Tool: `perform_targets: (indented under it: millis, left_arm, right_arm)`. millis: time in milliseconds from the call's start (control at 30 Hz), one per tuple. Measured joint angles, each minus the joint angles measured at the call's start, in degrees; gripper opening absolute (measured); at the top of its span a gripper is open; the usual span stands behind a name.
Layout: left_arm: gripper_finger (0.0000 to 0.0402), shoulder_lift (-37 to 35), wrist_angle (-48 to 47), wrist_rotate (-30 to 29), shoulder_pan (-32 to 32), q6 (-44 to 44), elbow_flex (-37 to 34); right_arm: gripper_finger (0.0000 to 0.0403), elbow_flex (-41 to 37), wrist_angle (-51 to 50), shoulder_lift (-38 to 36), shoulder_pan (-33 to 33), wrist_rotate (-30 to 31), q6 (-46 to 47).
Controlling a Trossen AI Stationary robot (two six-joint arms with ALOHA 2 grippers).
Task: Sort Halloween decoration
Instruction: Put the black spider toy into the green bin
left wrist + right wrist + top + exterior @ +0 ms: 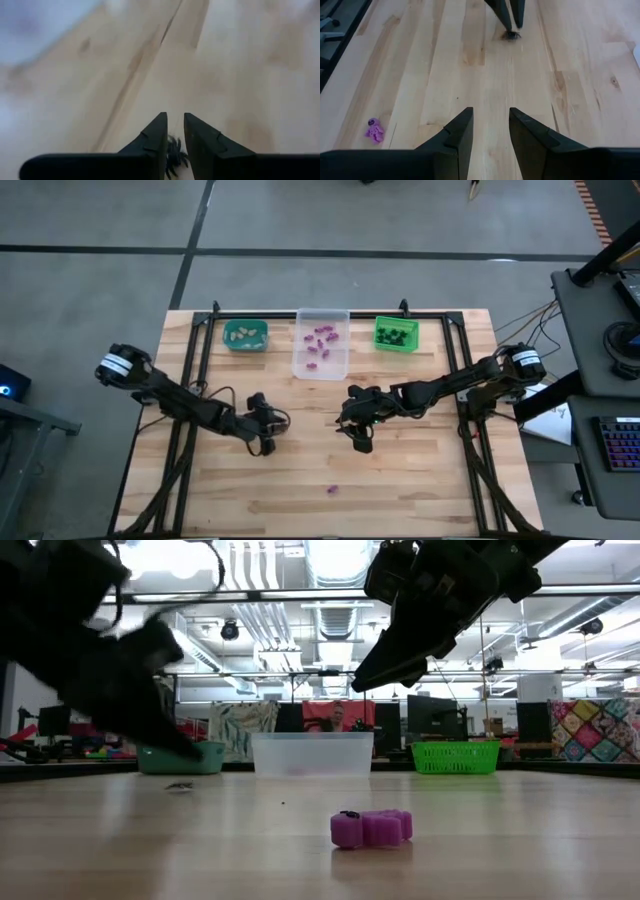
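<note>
In the high view the left gripper (267,448) sits low at centre-left of the wooden table (420,480), its fingers (155,142) drawn close around a small black spider trinket (175,155) that lies on the wood between them. The right gripper (361,444) hangs just right of centre, fingers apart and holding nothing. A purple trinket (332,490) lies alone toward the lower middle, while the teal bin (245,336), clear bin (321,358) and green bin (396,335) line the upper edge, holding beige, purple and black pieces.

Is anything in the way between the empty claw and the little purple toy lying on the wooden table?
No, nothing visible. Only bare wooden table lies between the right claw and the small purple plastic trinket.
</note>
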Motion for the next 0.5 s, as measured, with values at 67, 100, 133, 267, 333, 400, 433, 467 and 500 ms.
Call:
perform_targets:
  millis: [67, 100, 133, 267, 333, 400, 433, 467, 500]
  left_arm:
    - [0.0044, -3.1, 0.6, -0.6, 0.0, 1.1, 0.1]
    - [0.0043, -4.6, 0.7, -1.1, 0.0, 1.6, 0.1]
    - [0.0041, -6.1, 0.9, -1.6, 0.0, 2.0, 0.1]
    - [0.0038, -11.2, 4.2, -2.5, 0.1, 4.7, 0.1]
    - [0.0038, -13.1, 4.0, -2.5, 0.1, 6.1, 0.1]
    - [0.0038, -14.5, 3.7, -2.6, 0.1, 7.4, 0.1]
    - [0.0038, -14.9, 3.3, -2.6, 0.1, 7.8, 0.1]
    - [0.0038, -15.2, 2.7, -2.6, 0.1, 8.1, 0.1]
    - [0.0038, -15.5, 1.9, -2.6, 0.1, 8.2, 0.1]
  right_arm:
    - [0.0116, 0.0, 0.0, 0.0, 0.0, 0.0, -0.1]
    - [0.0116, 0.0, 0.0, 0.0, 0.0, 0.0, -0.1]
    - [0.0116, 0.0, 0.0, 0.0, 0.0, 0.0, -0.1]
    - [0.0116, 0.0, 2.0, 0.1, 0.0, 0.0, -0.6]
    - [0.0116, 0.0, 4.1, 0.6, 0.0, 0.0, -1.9]
    - [0.0116, 0.0, 6.8, 1.7, 0.1, 0.1, -3.6]
    - [0.0116, 0.0, 8.5, 2.6, 0.1, 0.1, -4.5]
    - [0.0116, 0.0, 10.3, 3.4, 0.1, 0.1, -5.4]
    - [0.0116, 0.0, 12.4, 4.5, 0.1, 0.1, -6.6]
